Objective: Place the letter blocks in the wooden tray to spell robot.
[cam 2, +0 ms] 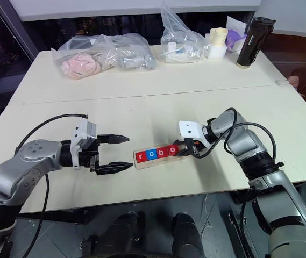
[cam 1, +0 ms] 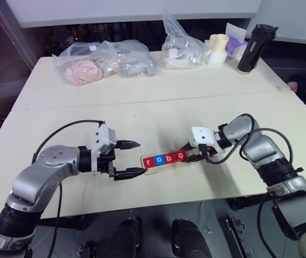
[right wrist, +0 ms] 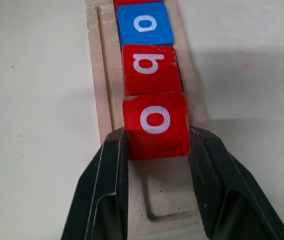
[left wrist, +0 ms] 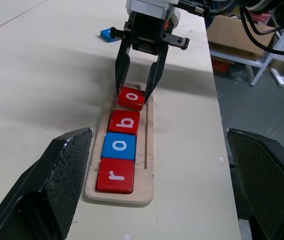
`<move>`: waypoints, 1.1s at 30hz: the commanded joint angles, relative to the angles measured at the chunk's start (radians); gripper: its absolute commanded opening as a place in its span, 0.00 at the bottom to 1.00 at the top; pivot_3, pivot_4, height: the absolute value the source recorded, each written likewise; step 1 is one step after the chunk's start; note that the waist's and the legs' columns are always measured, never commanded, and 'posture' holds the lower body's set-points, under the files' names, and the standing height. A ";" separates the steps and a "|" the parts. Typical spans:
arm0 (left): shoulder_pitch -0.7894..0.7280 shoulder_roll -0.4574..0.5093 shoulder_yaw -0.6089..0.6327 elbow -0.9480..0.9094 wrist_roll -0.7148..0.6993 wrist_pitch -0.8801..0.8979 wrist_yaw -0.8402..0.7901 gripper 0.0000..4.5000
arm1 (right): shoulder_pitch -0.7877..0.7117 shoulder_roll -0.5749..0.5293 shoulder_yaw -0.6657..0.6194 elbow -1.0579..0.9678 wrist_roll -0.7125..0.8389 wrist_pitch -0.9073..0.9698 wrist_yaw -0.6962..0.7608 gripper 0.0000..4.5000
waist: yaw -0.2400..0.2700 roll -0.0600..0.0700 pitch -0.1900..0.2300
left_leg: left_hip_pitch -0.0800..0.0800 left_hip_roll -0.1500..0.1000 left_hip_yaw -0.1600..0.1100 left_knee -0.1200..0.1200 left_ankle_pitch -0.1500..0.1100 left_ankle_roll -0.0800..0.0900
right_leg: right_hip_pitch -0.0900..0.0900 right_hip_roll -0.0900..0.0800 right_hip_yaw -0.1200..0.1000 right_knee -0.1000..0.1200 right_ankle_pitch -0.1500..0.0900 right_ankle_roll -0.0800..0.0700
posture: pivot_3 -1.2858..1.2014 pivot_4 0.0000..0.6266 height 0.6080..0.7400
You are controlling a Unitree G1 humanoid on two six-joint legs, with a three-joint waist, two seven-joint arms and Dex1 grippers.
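On the pale table [cam 1: 158, 105] we see the wooden tray [left wrist: 147, 165] lying near the front edge, between the two arms. Four letter blocks sit in it in a row: a red r [left wrist: 115, 175] at the end nearest the left arm, then a blue o [left wrist: 120, 145], a red b [left wrist: 124, 122], and a second red o [right wrist: 156, 124] next in line. The first three touch one another and lie flat. The last stretch of the tray past the second o is bare wood, its shallow slot showing.

The right gripper [cam 1: 194, 157] reaches down and to the left onto the tray, and its two black fingers [right wrist: 107, 185] pinch the red o from both sides, pads pressed against the block's edges. In the left wrist view that block looks slightly tipped against the red b rather than fully flat, though we cannot tell for sure.

The left gripper [cam 1: 133, 159] hovers just beside the r end of the tray, pointing toward it, its jaws spread wide and holding nothing.

A small blue block [left wrist: 110, 34] lies on the table beyond the right gripper, well apart from the tray; we cannot read its letter.

Along the far edge of the table stand three clear plastic bags [cam 1: 104, 60], a cream container [cam 1: 218, 48] and a black bottle [cam 1: 252, 48].
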 commanded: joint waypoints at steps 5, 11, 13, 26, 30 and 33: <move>-0.005 0.002 0.023 -0.029 -0.014 -0.003 0.004 1.00 | -0.039 0.011 -0.005 -0.001 0.002 -0.008 -0.003 0.50 | 0.000 0.000 0.000 | 0.000 0.000 0.000 0.000 0.000 0.000 | 0.000 0.000 0.000 0.000 0.000 0.000 | 0.52 0.24 0.88; -0.007 0.001 0.022 -0.028 -0.015 -0.002 0.004 1.00 | -0.043 0.011 -0.007 -0.001 0.000 -0.008 -0.004 0.97 | 0.000 0.000 0.000 | 0.000 0.000 0.000 0.000 0.000 0.000 | 0.000 0.000 0.000 0.000 0.000 0.000 | 0.52 0.24 0.88; -0.008 0.001 0.022 -0.028 -0.015 -0.002 0.004 1.00 | -0.044 0.012 -0.009 -0.003 0.001 -0.009 -0.007 0.97 | 0.000 0.000 0.000 | 0.000 0.000 0.000 0.000 0.000 0.000 | 0.000 0.000 0.000 0.000 0.000 0.000 | 0.52 0.24 0.88; -0.016 -0.006 0.015 -0.027 -0.015 -0.001 0.004 1.00 | -0.049 -0.030 -0.164 -0.069 0.031 0.113 -0.199 0.97 | 0.003 0.000 0.000 | 0.000 0.000 0.000 0.000 0.000 0.000 | 0.000 0.000 0.000 0.000 0.000 0.000 | 0.52 0.24 0.88; -0.021 -0.009 0.008 -0.020 -0.013 -0.004 -0.003 1.00 | 0.052 -0.081 -0.224 -0.202 0.084 0.190 -0.207 0.97 | 0.015 0.000 0.000 | 0.000 0.000 0.000 0.000 0.000 0.000 | 0.000 -0.001 0.000 0.000 0.000 -0.001 | 0.52 0.24 0.88; -0.028 -0.014 0.000 -0.012 -0.009 -0.007 -0.009 1.00 | 0.068 -0.071 -0.259 -0.203 0.025 0.236 -0.367 0.97 | 0.015 0.000 0.000 | 0.000 0.000 0.000 -0.001 0.000 0.000 | 0.000 -0.002 0.000 0.000 -0.001 -0.003 | 0.52 0.24 0.88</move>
